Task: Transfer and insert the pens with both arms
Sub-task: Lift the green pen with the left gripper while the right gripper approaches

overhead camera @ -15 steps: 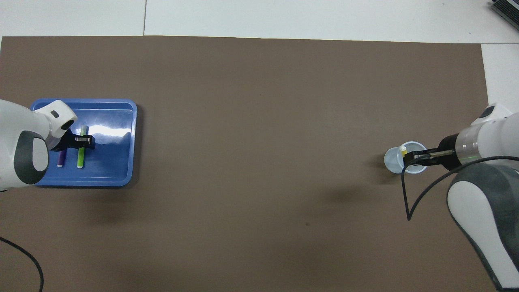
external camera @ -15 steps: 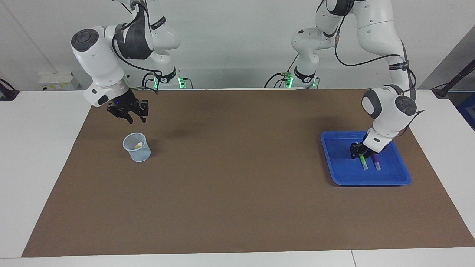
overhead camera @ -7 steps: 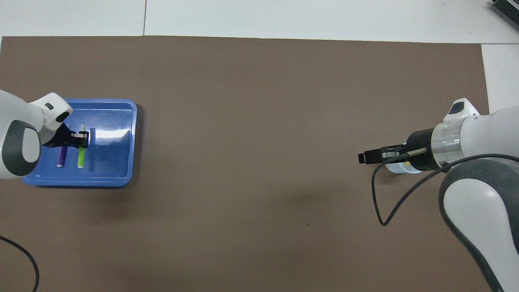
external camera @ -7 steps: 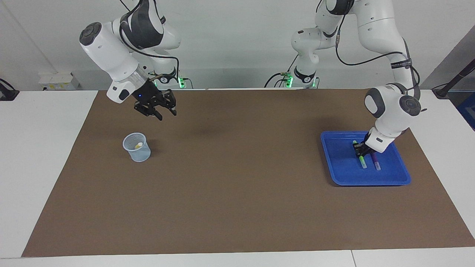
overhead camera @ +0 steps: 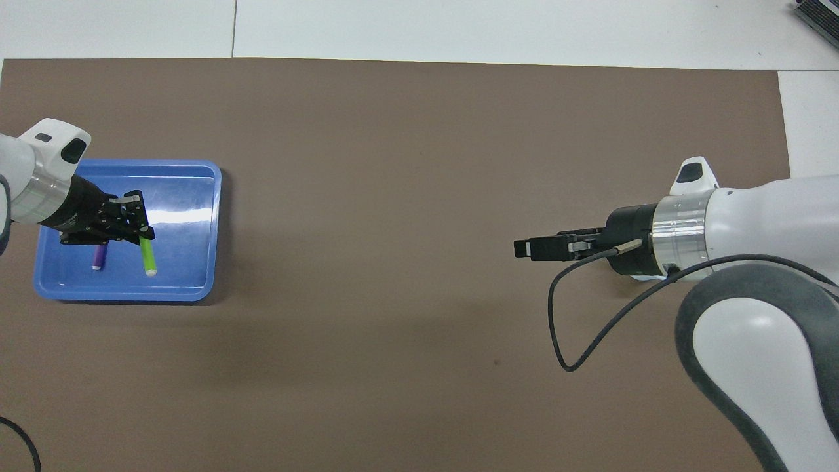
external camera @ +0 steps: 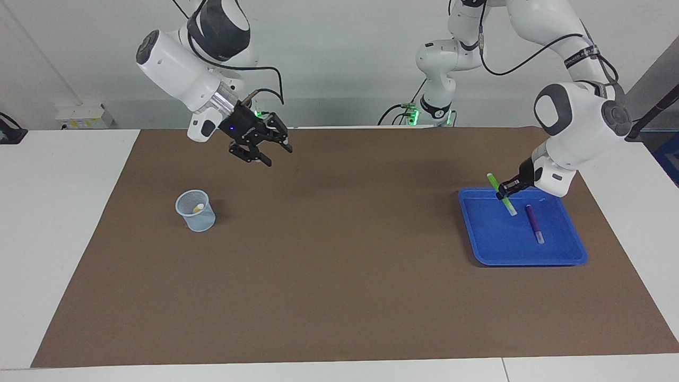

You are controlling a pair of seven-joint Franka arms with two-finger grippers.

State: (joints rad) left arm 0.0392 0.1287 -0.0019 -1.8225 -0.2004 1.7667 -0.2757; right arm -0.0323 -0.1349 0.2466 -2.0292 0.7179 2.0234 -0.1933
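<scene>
Yellow pen (external camera: 198, 208) sits in my clear plastic cup (external camera: 196, 211); left jaws (external camera: 502, 192) clamp bright green pen (external camera: 502, 194), right jaws (external camera: 265, 151) apart, dark purple pen (external camera: 534, 224) left in blue tray (external camera: 488, 249).

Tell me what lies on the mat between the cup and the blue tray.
Nothing: in the facing view the brown mat is bare between the translucent plastic cup and the blue plastic tray.

arms (external camera: 175, 74): white shells, dark grey joint caps
wrists (overhead camera: 675, 236): silver rings
grippers (external camera: 260, 146): black, two-fingered
cables (overhead camera: 590, 308): black, looping by wrists
</scene>
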